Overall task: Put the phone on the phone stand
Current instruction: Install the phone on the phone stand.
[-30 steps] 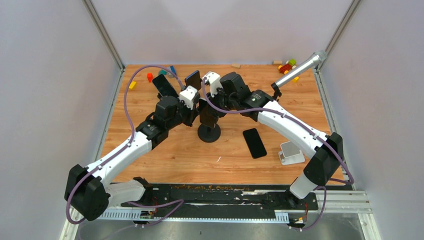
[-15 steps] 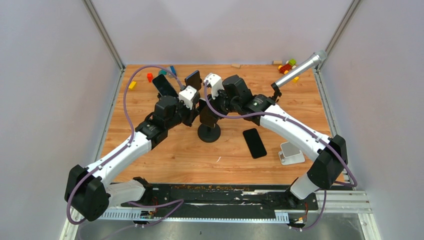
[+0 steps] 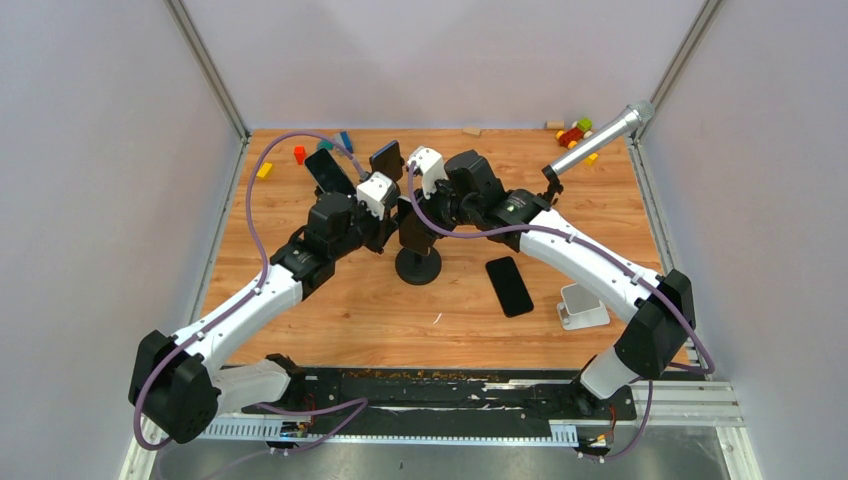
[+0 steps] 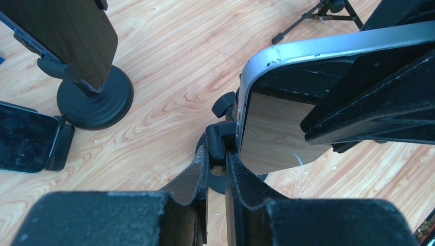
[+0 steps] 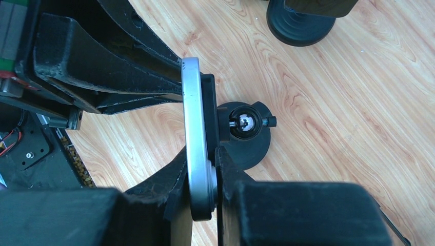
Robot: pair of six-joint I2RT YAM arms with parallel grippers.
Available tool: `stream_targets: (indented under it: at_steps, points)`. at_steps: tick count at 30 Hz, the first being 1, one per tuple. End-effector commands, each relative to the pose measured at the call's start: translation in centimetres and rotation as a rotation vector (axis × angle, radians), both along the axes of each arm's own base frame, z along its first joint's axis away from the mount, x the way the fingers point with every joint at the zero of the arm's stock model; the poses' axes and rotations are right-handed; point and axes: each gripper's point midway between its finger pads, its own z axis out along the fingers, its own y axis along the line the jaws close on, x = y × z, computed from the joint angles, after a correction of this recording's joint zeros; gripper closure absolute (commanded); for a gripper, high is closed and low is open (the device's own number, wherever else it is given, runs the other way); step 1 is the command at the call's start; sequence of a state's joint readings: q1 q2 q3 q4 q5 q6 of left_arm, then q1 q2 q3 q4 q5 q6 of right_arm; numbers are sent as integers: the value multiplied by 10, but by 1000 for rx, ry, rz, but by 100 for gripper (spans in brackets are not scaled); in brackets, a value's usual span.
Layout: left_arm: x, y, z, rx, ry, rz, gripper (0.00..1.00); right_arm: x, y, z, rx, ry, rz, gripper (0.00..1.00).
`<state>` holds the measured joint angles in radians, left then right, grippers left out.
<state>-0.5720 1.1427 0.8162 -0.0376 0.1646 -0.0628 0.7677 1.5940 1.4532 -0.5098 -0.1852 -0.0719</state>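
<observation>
Phone [image 5: 192,128], silver-rimmed with glossy dark face, clamped in right pincer [image 5: 201,160]; left pincer [image 4: 216,159] pinches phone stand [image 5: 255,148].

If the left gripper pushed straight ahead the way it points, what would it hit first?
The left gripper is closed on the black phone stand's clamp arm, so that comes first; the silver-edged phone sits right beside it, probably next.

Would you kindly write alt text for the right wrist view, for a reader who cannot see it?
The right gripper holds a silver-edged phone edge-on against the black phone stand, above a wooden table. The left gripper's fingers show at upper left.
</observation>
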Motion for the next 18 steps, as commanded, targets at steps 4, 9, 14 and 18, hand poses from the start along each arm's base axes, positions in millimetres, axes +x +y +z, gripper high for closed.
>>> stream_targets:
  at_steps: [4, 9, 14, 18]
  points:
    - [-57, -37, 9, -69, 73, -261, 90, 76, -70, -73, -330, -108, -344, 100]
    - [-55, -32, 7, -39, 55, -244, 89, 75, -73, -71, -345, -124, -344, 100]
    - [-65, -37, 9, -50, 55, -313, 83, 74, -74, -71, -348, -124, -341, 100]
    - [-72, -42, 10, -68, 62, -360, 80, 73, -72, -73, -346, -117, -330, 100]
